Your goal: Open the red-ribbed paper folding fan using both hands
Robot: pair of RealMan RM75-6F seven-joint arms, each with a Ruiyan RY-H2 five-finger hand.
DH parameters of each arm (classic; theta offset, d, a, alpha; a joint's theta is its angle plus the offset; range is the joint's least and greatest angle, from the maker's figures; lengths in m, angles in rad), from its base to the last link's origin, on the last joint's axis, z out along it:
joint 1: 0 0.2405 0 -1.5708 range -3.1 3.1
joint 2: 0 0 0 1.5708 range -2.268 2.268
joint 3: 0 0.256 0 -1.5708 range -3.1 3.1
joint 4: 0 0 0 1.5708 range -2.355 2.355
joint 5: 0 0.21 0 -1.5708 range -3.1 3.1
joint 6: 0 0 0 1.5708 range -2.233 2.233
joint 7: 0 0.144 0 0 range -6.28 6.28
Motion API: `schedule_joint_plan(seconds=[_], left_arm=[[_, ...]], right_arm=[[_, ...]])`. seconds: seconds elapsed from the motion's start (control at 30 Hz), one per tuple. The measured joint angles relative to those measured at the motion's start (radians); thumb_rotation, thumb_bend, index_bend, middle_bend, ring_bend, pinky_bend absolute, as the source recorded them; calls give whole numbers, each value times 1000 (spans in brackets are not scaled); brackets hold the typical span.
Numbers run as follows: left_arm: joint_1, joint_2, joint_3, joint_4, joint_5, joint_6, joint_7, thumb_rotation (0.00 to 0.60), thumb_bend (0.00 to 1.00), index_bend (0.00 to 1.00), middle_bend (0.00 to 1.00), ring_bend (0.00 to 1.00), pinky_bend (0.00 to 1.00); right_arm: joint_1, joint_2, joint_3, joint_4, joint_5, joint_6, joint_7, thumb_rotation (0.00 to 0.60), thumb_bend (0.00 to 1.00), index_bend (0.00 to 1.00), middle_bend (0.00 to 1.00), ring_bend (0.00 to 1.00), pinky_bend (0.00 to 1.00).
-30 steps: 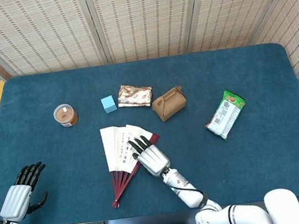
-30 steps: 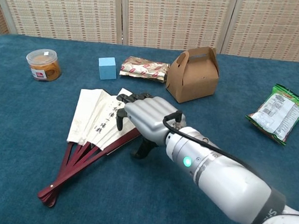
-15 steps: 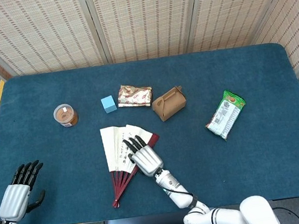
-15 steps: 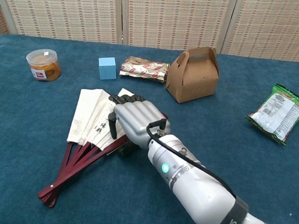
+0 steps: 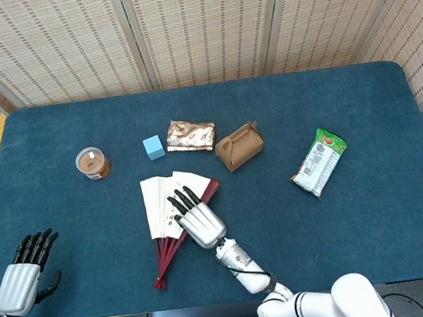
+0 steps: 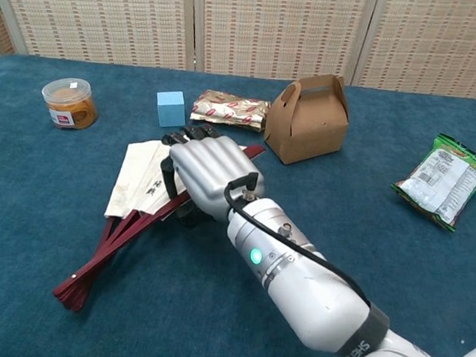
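The red-ribbed paper fan [image 5: 155, 206] lies partly spread on the blue table, its pivot toward the front edge. In the chest view its white leaves [image 6: 137, 177] fan out to the left of my right hand. My right hand [image 5: 197, 222] lies over the fan's right side, fingers curled over the paper and outer red rib, thumb tucked by the rib [image 6: 201, 171]. That hand hides the fan's right leaves. My left hand [image 5: 24, 273] hovers at the table's front left corner, far from the fan, fingers apart and holding nothing. It does not show in the chest view.
Behind the fan stand a small jar [image 5: 92, 162], a light blue cube [image 5: 153, 147], a patterned snack packet [image 5: 190, 135] and a brown carry box [image 5: 239, 147]. A green snack bag [image 5: 320, 160] lies to the right.
My right hand slid left and farther up the fan, dragging the right rib with it. The fan's spread narrowed and its pivot shifted slightly left. The left hand barely moved.
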Motion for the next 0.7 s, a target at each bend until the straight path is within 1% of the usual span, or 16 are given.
schedule_joint_plan(seconds=[0.07, 0.2, 0.27, 0.4, 0.47, 0.5, 0.57, 0.63, 0.7], left_arm=[[2, -1, 0, -5, 1, 4, 5, 600, 428, 0, 0, 0, 23], [1, 2, -3, -8, -5, -1, -14, 600, 438, 7, 0, 0, 24], [-1, 1, -2, -10, -7, -10, -39, 600, 445, 57, 0, 0, 25], [-11, -1, 4, -17, -7, -38, -126, 600, 445, 198, 0, 0, 27], [-22, -4, 8, -18, -6, -60, -191, 600, 445, 224, 0, 0, 26], [-27, -6, 10, -18, -6, -71, -222, 600, 445, 222, 0, 0, 25], [-41, -9, 15, -19, -2, -95, -301, 600, 442, 170, 0, 0, 22], [-58, -14, 20, -24, 6, -116, -388, 600, 431, 57, 0, 0, 18], [-74, -20, 24, -32, 16, -129, -463, 600, 418, 3, 0, 0, 13]], right_arm=[[-4, 13, 0, -23, -7, 10, -1, 600, 746, 685, 120, 0, 0], [-14, 62, 5, -123, -25, 41, -13, 600, 746, 701, 132, 0, 0], [-19, 89, 10, -185, -31, 53, -24, 600, 747, 711, 137, 0, 0], [-31, 163, 30, -368, -36, 72, -65, 600, 746, 714, 137, 0, 0], [-37, 197, 44, -457, -30, 76, -88, 600, 746, 714, 137, 0, 0], [-40, 221, 56, -518, -22, 76, -106, 600, 746, 714, 137, 0, 0], [-45, 256, 76, -609, -2, 75, -135, 600, 746, 717, 137, 0, 0], [-49, 295, 105, -707, 39, 68, -169, 600, 746, 719, 137, 0, 0], [-51, 325, 136, -783, 98, 57, -200, 600, 746, 719, 137, 0, 0]])
